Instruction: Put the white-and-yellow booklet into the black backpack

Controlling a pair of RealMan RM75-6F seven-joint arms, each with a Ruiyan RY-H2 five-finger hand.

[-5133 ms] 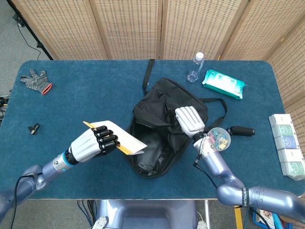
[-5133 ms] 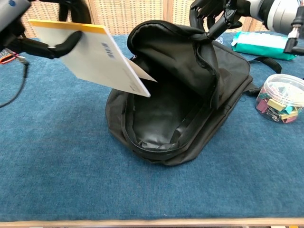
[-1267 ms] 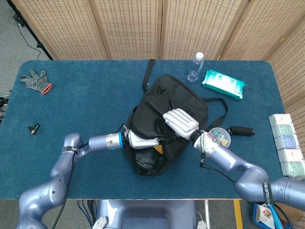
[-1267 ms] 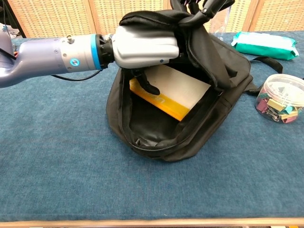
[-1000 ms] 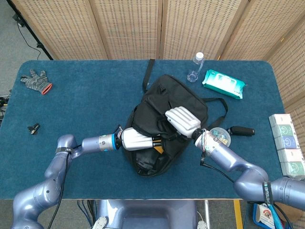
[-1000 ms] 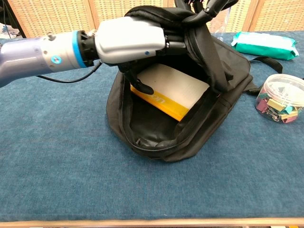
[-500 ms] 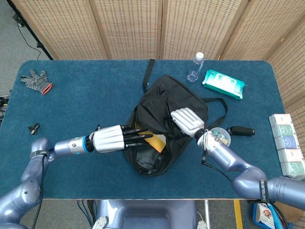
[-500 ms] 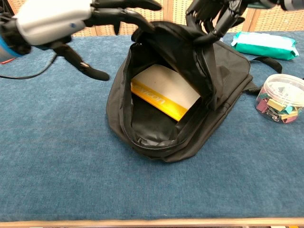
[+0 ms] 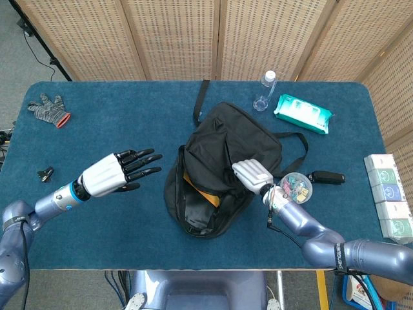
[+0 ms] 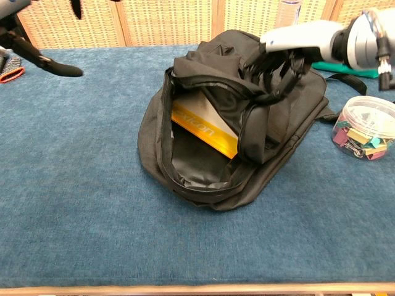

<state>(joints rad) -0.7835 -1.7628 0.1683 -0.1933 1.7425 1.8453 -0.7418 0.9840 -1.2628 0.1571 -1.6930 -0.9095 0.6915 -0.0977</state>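
The black backpack (image 9: 222, 155) lies mid-table with its mouth unzipped toward me. Inside it rests the white-and-yellow booklet (image 10: 202, 127), its yellow edge and a strip of white showing under the sagging flap; in the head view only an orange sliver of the booklet (image 9: 201, 190) shows. My left hand (image 9: 120, 172) hovers left of the bag, empty, fingers spread; the chest view catches just part of it, with dark fingers (image 10: 54, 66). My right hand (image 10: 295, 44) grips the flap's rim, fingers hooked into the fabric, at the bag's right side (image 9: 253, 175).
A jar of clips (image 10: 364, 128) stands right of the bag, a black fob (image 9: 328, 177) beyond it. A bottle (image 9: 264, 90) and a green wipes pack (image 9: 302, 113) sit at the back, boxes (image 9: 389, 196) at the right edge, a glove (image 9: 49, 108) far left.
My left hand let go of the booklet inside the bag, pulled out and swung left, open. My right hand lowered the flap, which now droops over the opening.
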